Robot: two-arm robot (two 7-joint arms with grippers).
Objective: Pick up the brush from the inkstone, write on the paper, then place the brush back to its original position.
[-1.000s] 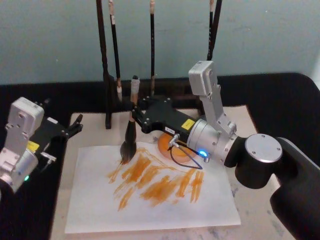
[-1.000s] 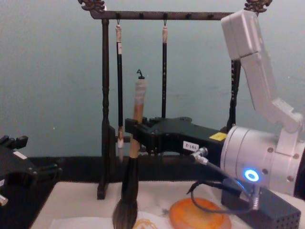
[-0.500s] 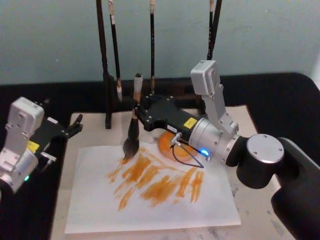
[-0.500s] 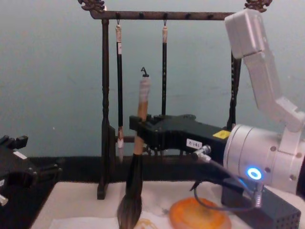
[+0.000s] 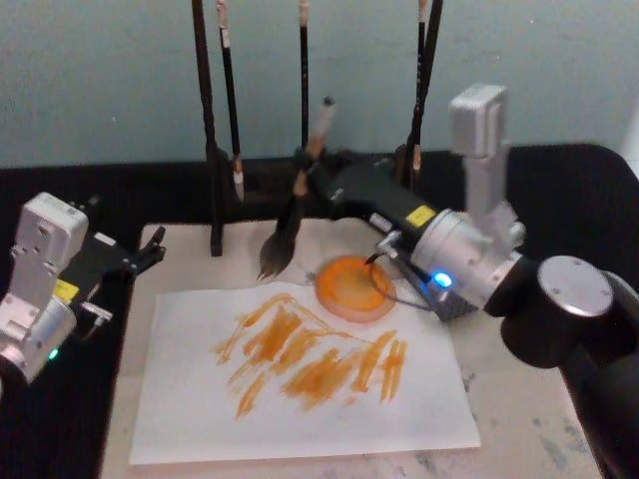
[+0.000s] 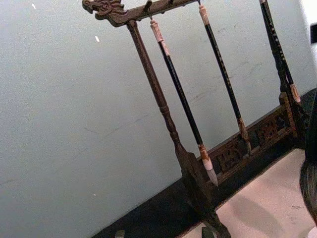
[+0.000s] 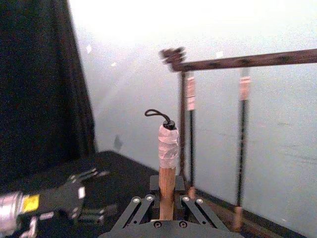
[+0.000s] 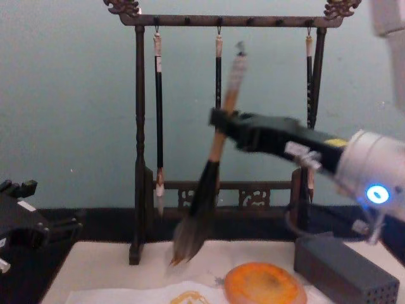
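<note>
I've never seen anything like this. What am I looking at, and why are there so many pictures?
It is a two-armed robot, photographed by its own cameras: one on its head looking down, one on its chest looking across, one on each wrist. Its right pincer grips a large calligraphy brush by the handle, tilted, bristles in the air beside the round orange inkstone. The white paper carries orange strokes. The left pincer rests open at the side. Behind stands a rack of thin brushes.

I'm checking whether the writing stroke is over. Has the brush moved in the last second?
Yes. The brush, held by the right gripper, has lifted off the paper and swung back toward the brush rack, tilted.
</note>
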